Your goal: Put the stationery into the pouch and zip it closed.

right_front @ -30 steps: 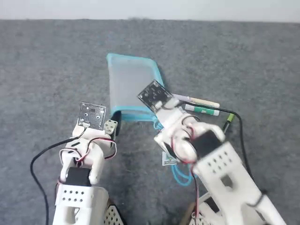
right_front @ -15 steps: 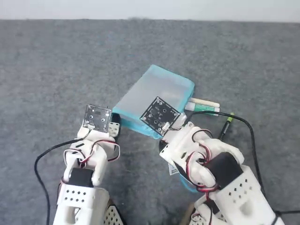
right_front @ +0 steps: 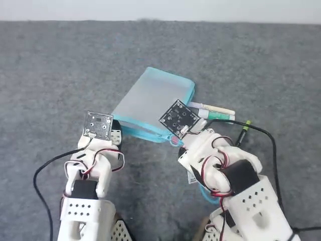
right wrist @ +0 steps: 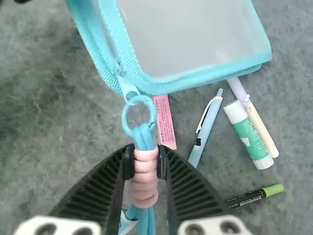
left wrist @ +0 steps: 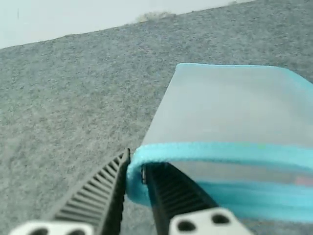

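The pouch [right_front: 150, 100] is held slantwise above the grey worktop [right_front: 60, 65], just ahead of both arms and spanning the gap between them. It is a frosted, see-through pouch with a light blue border.

In the left wrist view the left claw [left wrist: 137, 169] is clenched on the blue edge at the pouch's [left wrist: 230, 107] near corner. The border is pinched between the two ribbed fingers and the rest of the pouch stretches away beyond them. From above, that claw [right_front: 119, 133] meets the pouch at its near left end.

The right claw [right wrist: 145, 156] grasps the pink beads [right wrist: 145, 181] threaded on the blue cord [right wrist: 143, 139]. The cord leads through a ring to the zip slider [right wrist: 128, 90] at the pouch's other near corner. So the pouch [right wrist: 190, 34] sits just past the fingertips, joined to them by the cord and not touching them.

The stationery lies on the worktop beside the pouch, not in it. A pink strip [right wrist: 164, 122] and a blue pen [right wrist: 205, 129] are close to its border. A green and white glue stick [right wrist: 247, 134] touches a pale marker [right wrist: 259, 128]. A green marker [right wrist: 254, 195] lies further off.
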`<state>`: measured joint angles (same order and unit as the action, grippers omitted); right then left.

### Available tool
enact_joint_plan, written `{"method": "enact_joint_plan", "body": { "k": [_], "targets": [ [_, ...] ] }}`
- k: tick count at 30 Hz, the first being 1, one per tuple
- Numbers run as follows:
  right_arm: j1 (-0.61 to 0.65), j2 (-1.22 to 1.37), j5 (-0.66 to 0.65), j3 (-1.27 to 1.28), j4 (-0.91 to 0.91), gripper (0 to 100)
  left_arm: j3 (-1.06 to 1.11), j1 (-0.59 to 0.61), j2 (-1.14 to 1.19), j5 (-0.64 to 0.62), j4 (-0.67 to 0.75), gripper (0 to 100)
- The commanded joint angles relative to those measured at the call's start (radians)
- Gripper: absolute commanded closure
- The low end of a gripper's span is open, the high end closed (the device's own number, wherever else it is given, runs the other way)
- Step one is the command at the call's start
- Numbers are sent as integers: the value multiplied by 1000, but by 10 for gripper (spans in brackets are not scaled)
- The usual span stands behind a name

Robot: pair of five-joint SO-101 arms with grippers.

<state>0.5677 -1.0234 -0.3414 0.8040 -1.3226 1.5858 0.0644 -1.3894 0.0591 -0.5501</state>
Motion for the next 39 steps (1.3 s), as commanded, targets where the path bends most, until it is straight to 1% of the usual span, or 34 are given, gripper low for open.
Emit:
{"method": "enact_joint_plan", "body": {
  "k": [1,3,6,9,12,21,22,25,27,34,39],
  "targets": [
    [-41,-36,-11,-9,2,993,-47,34,21,-29,29,989],
    [-42,-36,-8,-9,-2,993,-47,34,21,-44,28,989],
    [-91,-35,-6,-8,-1,993,-53,48,21,-104,26,989],
    [-122,-35,-6,-8,-1,993,-84,75,21,-114,-11,989],
    [-124,-22,-6,-8,-2,993,-93,78,21,-115,-25,989],
    [-186,249,-3,-83,21,991,-96,84,21,-143,-28,989],
    [-191,263,0,-92,19,983,-96,84,21,-144,-26,989],
    [-196,275,17,-95,18,906,-94,80,21,-147,-26,989],
    [-191,275,15,-94,4,874,-91,75,21,-147,-26,989],
    [-188,275,15,-94,-12,868,-90,77,21,-149,-26,989],
    [-188,274,25,-95,27,868,-90,75,21,-149,-26,989]
  ]
}}
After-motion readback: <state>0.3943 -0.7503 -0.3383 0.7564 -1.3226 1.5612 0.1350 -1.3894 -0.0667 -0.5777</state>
